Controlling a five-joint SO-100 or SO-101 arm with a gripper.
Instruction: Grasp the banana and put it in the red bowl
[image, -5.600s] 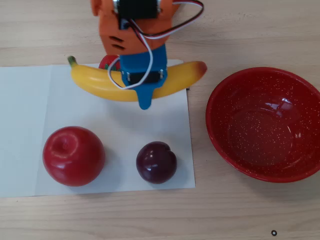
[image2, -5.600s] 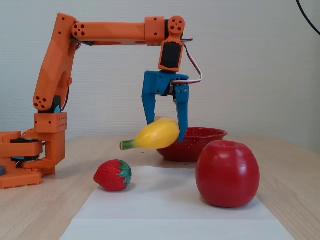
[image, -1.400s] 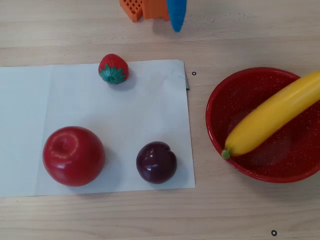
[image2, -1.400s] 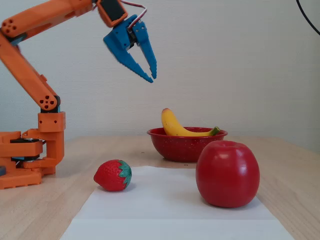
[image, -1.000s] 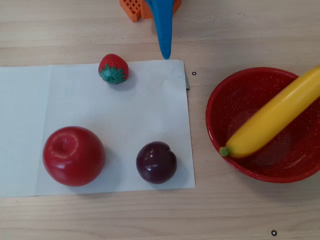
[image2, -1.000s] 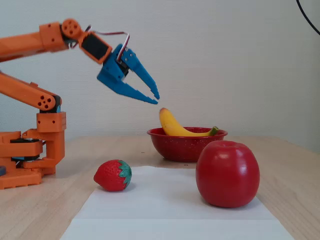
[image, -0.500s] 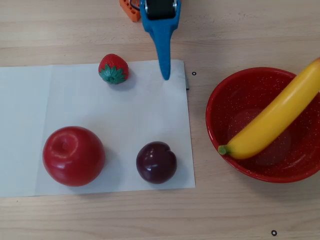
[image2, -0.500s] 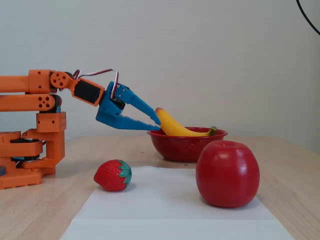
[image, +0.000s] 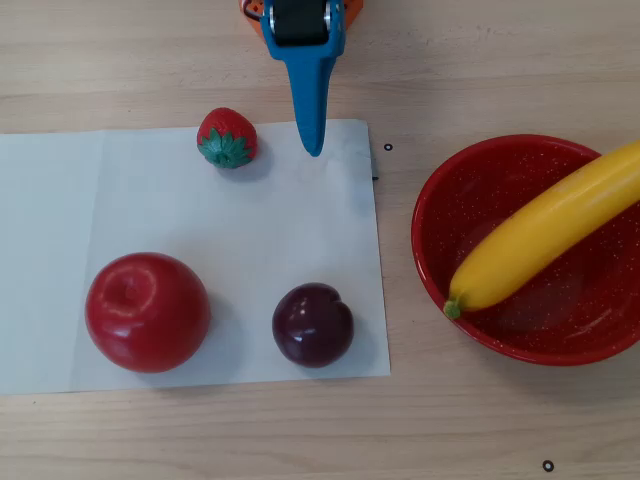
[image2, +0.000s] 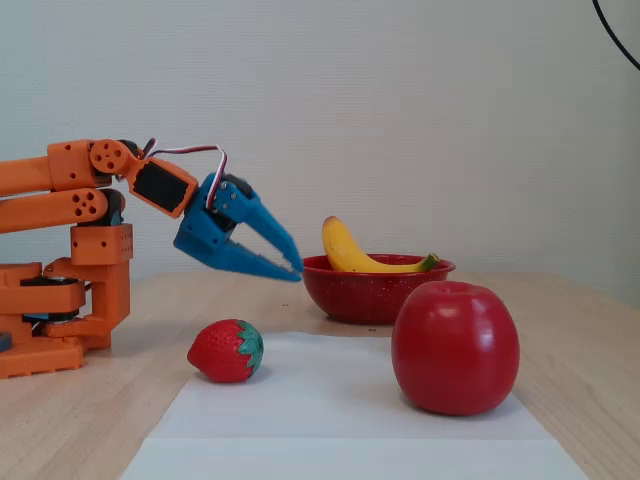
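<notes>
Claw (image2: 296, 270) closed (empty) above table; banana (image: 545, 233) overhangs red bowl (image: 450, 190) rim.

Open paper (image: 300, 230) between strawberry (image: 227, 138), apple (image: 147, 312) and plum (image: 313, 324); bare table (image: 400, 420) beside red bowl (image: 440, 200)

banana (image: 545, 235) lies in the bowl (image: 440, 200), right of the paper (image: 300, 220) in the overhead view.

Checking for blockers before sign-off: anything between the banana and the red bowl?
Nothing visible. The banana already lies in the red bowl, green stem end at the rim nearest the paper, other end propped over the far rim. The gripper hangs empty, tips together, above the paper sheet near the strawberry.
</notes>
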